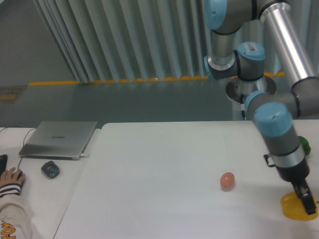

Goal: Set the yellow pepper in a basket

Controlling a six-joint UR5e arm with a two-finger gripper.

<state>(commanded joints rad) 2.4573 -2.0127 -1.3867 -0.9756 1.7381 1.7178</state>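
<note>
Ribbed grey wall panels (124, 40) stand behind a white table (159, 169).

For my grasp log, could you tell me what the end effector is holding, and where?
The end effector sits on the yellow pepper's right upper side; a firm hold cannot be told.
</note>
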